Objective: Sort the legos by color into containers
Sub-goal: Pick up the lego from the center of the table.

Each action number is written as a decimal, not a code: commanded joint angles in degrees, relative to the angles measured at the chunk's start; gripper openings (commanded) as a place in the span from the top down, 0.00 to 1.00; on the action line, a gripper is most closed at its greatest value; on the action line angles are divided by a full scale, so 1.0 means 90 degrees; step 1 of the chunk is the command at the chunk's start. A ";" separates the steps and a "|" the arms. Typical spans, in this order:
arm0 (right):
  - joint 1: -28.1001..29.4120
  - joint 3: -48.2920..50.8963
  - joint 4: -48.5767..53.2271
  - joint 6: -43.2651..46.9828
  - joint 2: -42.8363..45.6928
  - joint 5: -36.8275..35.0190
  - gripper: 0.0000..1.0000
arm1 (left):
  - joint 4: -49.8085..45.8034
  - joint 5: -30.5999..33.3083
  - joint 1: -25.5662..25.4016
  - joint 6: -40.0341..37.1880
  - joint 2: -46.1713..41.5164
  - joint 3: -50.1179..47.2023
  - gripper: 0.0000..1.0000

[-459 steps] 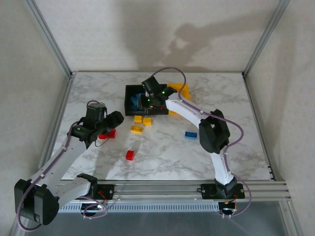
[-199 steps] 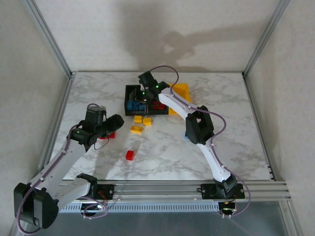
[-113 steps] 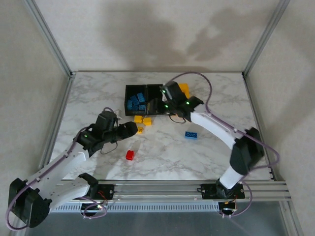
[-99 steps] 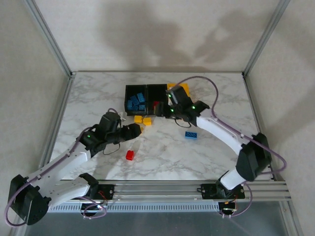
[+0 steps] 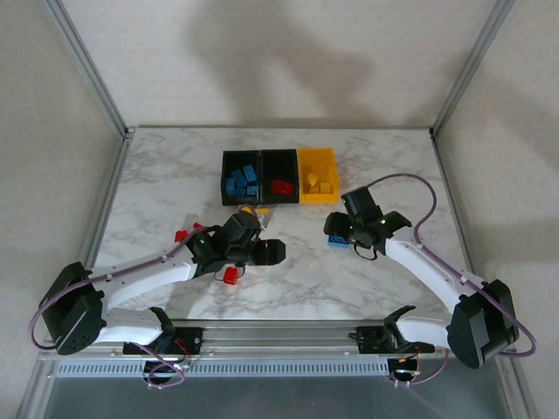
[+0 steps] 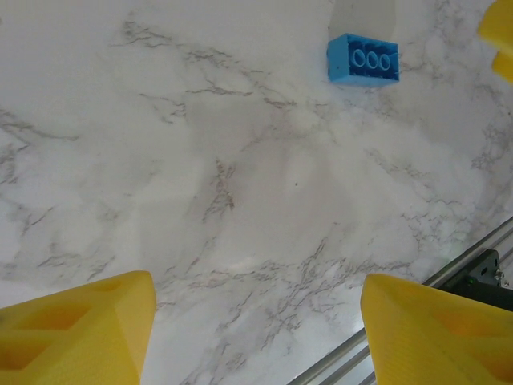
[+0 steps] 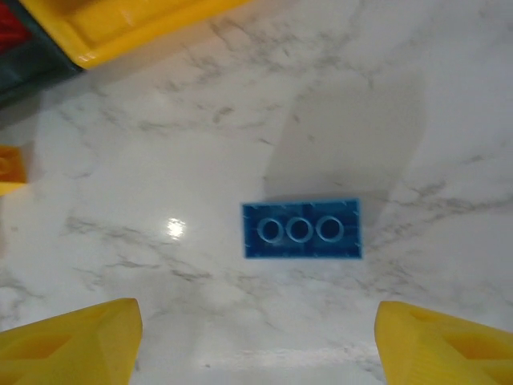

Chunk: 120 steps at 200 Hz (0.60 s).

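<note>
Right claw (image 7: 256, 351) (jaws apart) over blue lego (image 7: 301, 229)

Looking like a robotics lab test cell. Sitting boxed in by plain pale panels (image 5: 262, 52) and aluminium posts (image 5: 86, 70) at 9, 12 and 3 o'clock. Enclosing a marble-patterned surface (image 5: 166, 166). Showing two cabled white arms (image 5: 140, 275) bolted to an aluminium rail (image 5: 297, 336) at 6 o'clock.

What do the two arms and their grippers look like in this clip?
The left arm and right arm have white link shells with black joints and black wrist housings; a lilac cable loops along each, and small green lights glow near the wrists. The left gripper and right gripper carry chunky yellow fingers.
</note>
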<state>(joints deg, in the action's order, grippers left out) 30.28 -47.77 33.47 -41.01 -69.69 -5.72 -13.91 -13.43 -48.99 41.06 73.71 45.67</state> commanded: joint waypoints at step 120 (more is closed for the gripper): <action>-0.0632 0.0263 -0.0246 -0.4242 -0.0785 0.0995 0.15 | 0.0128 0.0535 -0.0125 0.0035 0.0348 0.0179 0.33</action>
<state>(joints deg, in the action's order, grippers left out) 25.74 -40.03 25.69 -70.96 -71.33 0.21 -13.06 -10.33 -49.74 41.12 75.90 46.44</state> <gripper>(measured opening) 0.851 0.672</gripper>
